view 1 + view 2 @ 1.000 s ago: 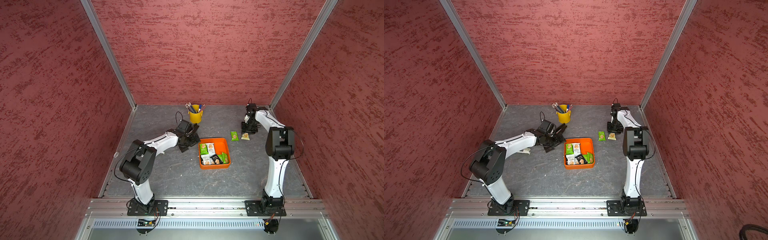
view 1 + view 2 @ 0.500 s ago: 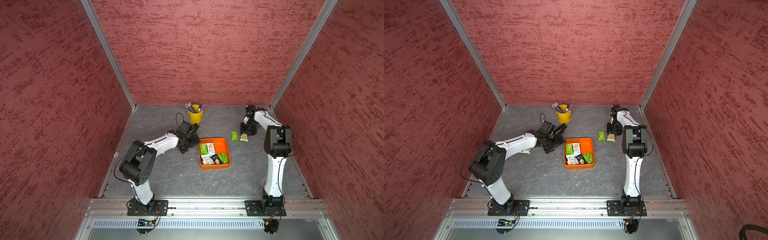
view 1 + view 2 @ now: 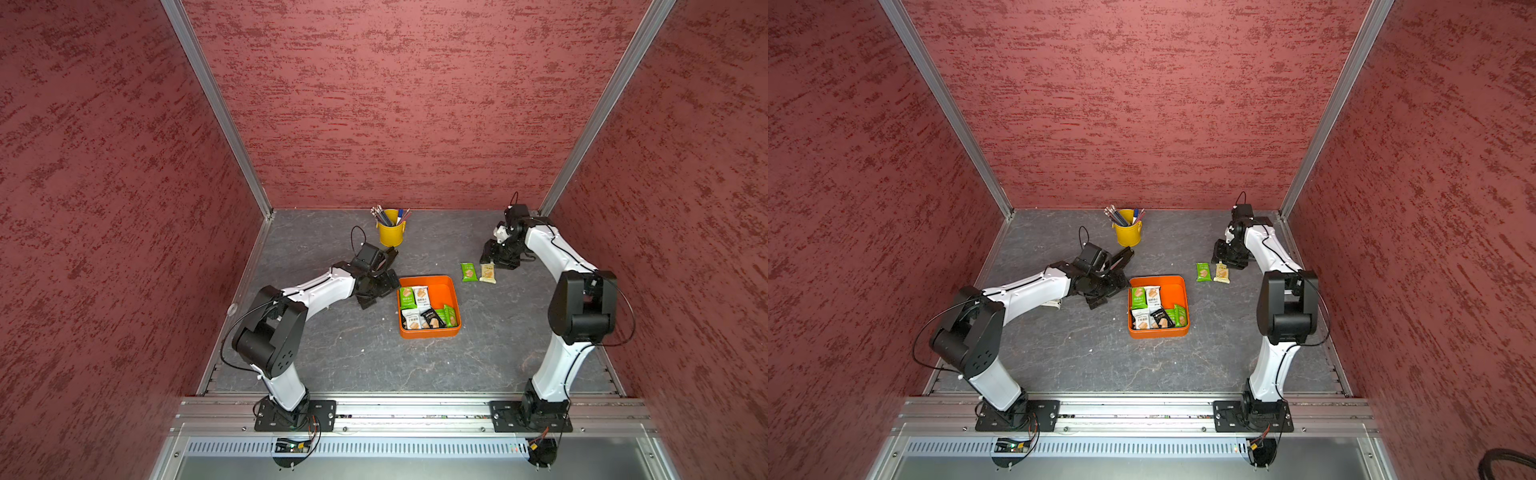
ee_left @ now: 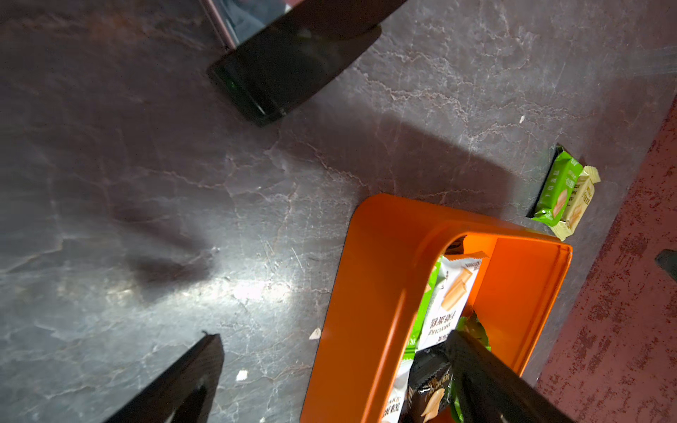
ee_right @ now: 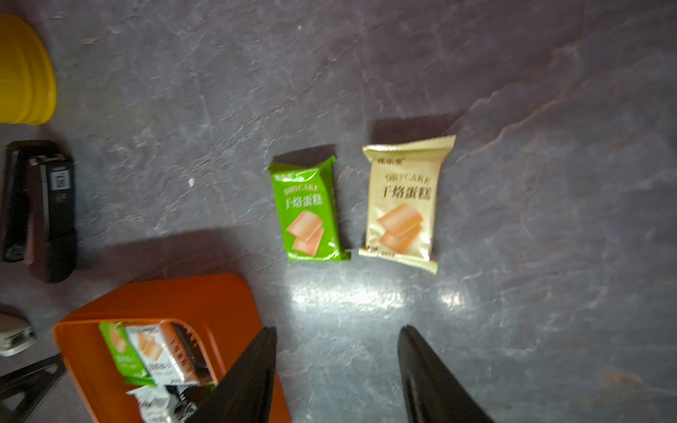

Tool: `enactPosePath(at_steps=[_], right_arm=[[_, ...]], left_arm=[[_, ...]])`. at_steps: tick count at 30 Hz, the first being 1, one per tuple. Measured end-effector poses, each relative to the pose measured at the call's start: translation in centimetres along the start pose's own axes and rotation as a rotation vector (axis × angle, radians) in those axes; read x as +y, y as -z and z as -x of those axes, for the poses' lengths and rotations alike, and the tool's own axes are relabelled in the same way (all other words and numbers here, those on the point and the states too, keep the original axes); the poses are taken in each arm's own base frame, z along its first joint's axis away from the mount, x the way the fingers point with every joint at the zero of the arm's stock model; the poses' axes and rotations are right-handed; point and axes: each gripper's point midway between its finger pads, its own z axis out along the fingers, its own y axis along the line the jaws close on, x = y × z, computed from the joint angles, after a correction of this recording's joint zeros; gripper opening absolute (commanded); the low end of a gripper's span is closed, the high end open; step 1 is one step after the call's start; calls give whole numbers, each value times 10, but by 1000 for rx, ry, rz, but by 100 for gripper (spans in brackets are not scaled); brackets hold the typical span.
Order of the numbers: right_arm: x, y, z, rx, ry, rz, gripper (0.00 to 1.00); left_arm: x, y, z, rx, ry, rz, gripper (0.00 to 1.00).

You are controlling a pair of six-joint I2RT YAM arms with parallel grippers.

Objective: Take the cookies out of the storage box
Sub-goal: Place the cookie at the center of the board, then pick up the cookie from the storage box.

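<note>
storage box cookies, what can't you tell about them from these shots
- Number of cookies in the storage box: in both top views they overlap and are too small.
- Left wrist view: the box wall hides most; a finger of the left gripper covers part of the black packet.
- Right wrist view: box blurred, its corner behind a finger of the right gripper.

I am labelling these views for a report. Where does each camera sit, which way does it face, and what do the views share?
Top views: high above the front rail, looking down toward the back wall; left arm, right arm and storage box show.
Left wrist: on the left arm, low, facing across the storage box; the left gripper shows.
Right wrist: on the right arm, facing down at the green packet and cream packet; the right gripper shows.
Shared: all views show the storage box and both packets.
</note>
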Motion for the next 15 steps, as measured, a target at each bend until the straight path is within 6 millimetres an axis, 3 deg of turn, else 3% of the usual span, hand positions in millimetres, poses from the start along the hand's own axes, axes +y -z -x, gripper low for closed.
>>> enactPosePath(at_steps=[4, 15], right_arm=[[21, 6, -30, 8, -9, 73, 59], [101, 11, -114, 35, 93, 255, 65]], left_arm=[[-1, 5, -3, 6, -16, -8, 100], [0, 6, -11, 46, -46, -12, 100]])
